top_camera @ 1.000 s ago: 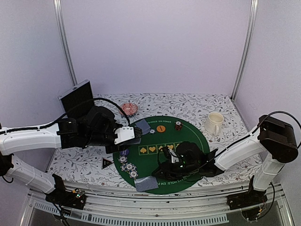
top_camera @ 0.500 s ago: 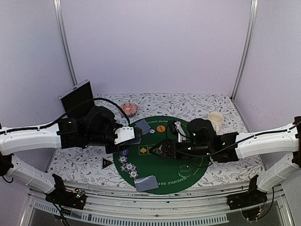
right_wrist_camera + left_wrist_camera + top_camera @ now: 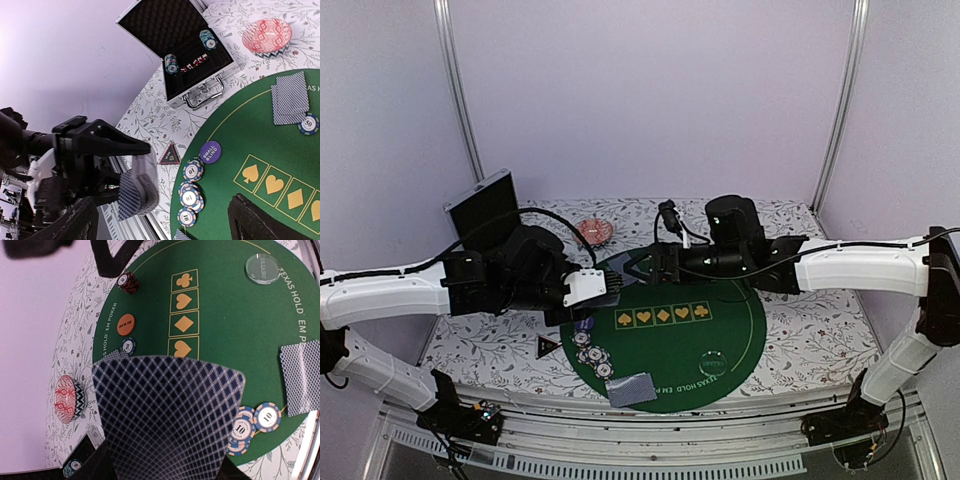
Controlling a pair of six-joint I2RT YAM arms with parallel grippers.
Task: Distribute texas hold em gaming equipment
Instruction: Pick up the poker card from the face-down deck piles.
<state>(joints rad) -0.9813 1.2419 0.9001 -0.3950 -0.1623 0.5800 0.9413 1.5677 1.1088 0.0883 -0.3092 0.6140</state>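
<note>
At left edge of mat (image 3: 740, 330): left end effector (image 3: 608, 290) clamped on card deck (image 3: 167, 415)
Over far side: right end effector (image 3: 648, 264) spread wide, empty

A pink patterned round dish (image 3: 594, 231) sits on the floral-printed tabletop (image 3: 810, 340), just beyond the round green felt mat (image 3: 730, 320). A silver hinged case (image 3: 150, 25) (lid open, dark foam inside) stands to its left.

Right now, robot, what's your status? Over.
Left gripper shut on card deck. Right gripper open, empty, above green mat, far side. Chips and dealt cards on it. Right arm may block far spots.
</note>
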